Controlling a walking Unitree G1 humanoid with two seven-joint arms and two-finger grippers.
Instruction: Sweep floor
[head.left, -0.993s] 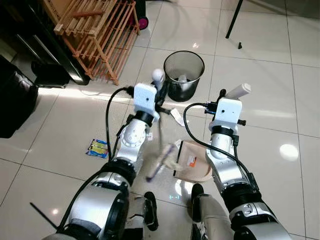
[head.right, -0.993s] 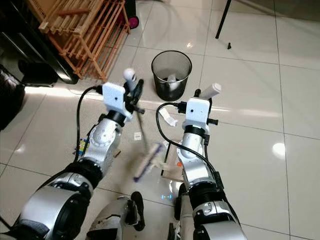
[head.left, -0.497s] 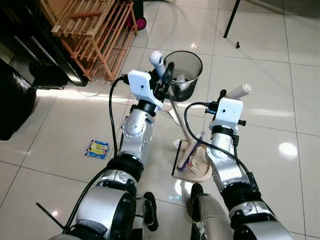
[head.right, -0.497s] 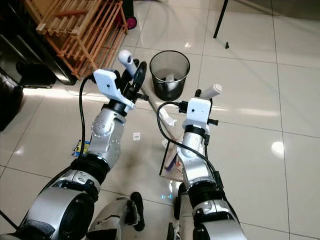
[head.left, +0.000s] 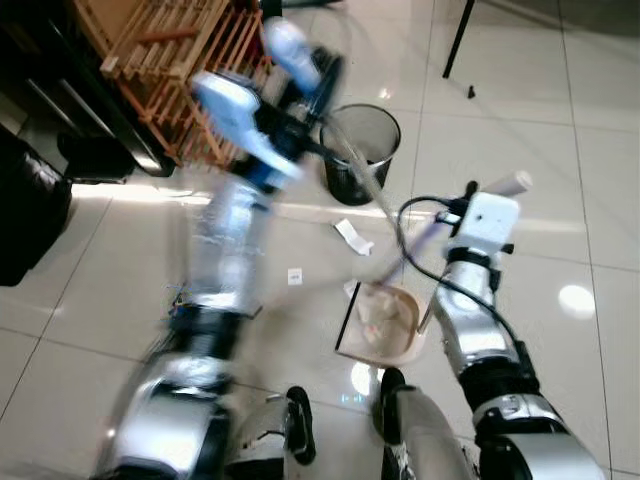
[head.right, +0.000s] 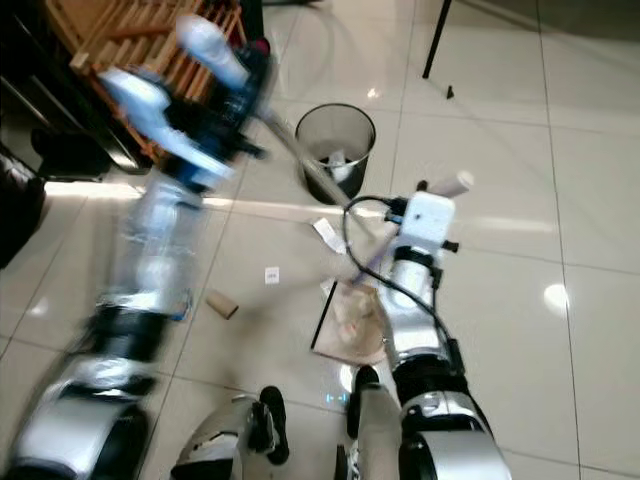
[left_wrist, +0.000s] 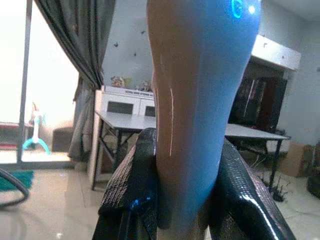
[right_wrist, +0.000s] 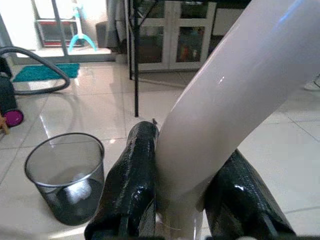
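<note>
Left eye view: broom (head.left: 365, 190) slants from far left, near bin (head.left: 358, 150), down right to dustpan (head.left: 383, 322).
Left gripper (left_wrist: 187, 172): clamped on broom handle.
Right gripper (right_wrist: 192, 187): clamped on dustpan handle (right_wrist: 235, 85).
Right eye view: cardboard tube (head.right: 222, 304) on floor.

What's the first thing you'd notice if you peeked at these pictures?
The blurred left arm, its left end effector clamped on a broom handle raised near the wire-mesh wastebasket. Below it, the right end effector grips the handle of a dustpan full of crumpled paper on the shiny tiled floor.
</note>
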